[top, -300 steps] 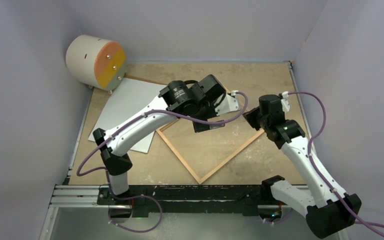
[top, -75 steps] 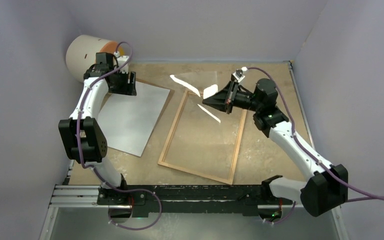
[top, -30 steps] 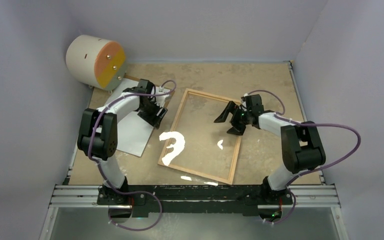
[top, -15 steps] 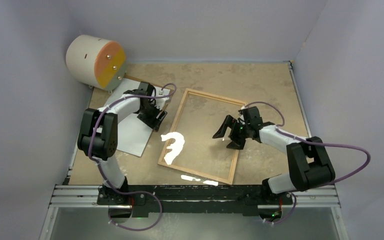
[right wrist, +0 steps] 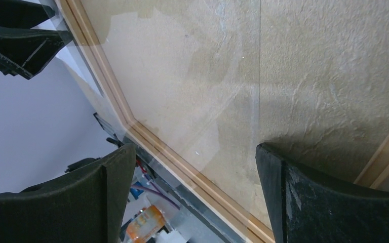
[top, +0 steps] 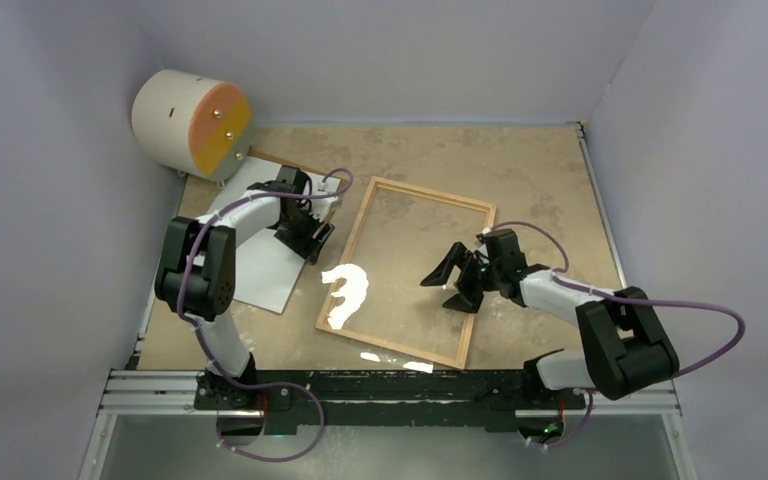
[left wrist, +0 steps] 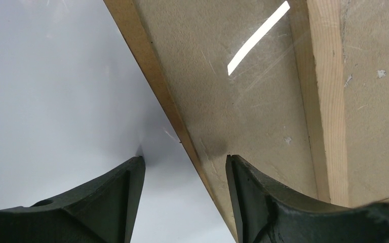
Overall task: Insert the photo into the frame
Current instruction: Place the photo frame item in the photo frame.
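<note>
left claw point(top: 310, 240) open, straddling the right edge of the photo point(top: 265, 270); pinch that edge cleanly, lift low. right claw point(top: 457, 283) open over the frame point(top: 353, 230).

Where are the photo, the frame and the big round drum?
photo point(top: 263, 274), top view, the bare white back near its lower corner.
frame point(top: 435, 193), top view, the far wooden rail.
drum point(top: 165, 115), top view, its cream curved side.

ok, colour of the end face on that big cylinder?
Big cream cylinder: face half salmon, half orange. Top external view shows it.
</note>
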You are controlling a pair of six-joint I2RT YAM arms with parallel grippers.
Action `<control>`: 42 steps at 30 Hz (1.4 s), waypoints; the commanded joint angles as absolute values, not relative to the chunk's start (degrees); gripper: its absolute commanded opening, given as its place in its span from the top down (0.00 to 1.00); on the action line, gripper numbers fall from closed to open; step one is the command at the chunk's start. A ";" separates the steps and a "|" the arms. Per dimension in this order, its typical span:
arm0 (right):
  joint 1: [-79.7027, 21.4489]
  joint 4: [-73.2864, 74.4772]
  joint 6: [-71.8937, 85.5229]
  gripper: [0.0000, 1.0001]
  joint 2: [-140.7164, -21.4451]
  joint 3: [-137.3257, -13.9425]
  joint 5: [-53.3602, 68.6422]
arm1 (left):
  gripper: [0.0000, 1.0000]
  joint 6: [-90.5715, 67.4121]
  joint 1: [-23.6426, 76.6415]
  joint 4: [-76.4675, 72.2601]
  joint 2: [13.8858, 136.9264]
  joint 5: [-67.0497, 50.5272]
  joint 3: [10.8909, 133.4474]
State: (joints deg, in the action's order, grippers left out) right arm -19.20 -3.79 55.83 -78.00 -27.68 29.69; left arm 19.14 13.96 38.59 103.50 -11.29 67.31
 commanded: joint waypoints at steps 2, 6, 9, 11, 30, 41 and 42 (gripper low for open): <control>-20.39 3.34 54.53 0.09 -77.00 -24.23 27.74 | 0.37 19.43 14.56 37.18 103.00 -11.96 66.62; -20.47 1.18 55.16 0.09 -75.38 -21.18 28.89 | 0.37 19.28 15.01 37.12 103.11 -11.78 66.53; -20.47 -6.58 58.61 0.09 -75.04 -16.82 30.35 | 0.37 19.21 15.43 36.92 103.50 -11.62 66.21; -20.47 -12.76 61.47 0.09 -75.06 -14.88 31.13 | 0.37 19.08 15.83 36.91 103.81 -11.60 66.11; -20.48 -53.39 70.98 0.35 -76.21 -7.81 32.95 | 0.37 19.54 17.40 36.91 103.96 -10.04 66.42; -20.48 -53.26 65.96 0.80 -75.17 -10.34 31.51 | 0.37 20.98 17.49 37.97 103.24 -9.13 67.21; -20.48 -54.62 66.09 0.78 -76.42 -10.59 32.20 | 0.37 21.08 17.49 38.01 103.31 -9.13 67.23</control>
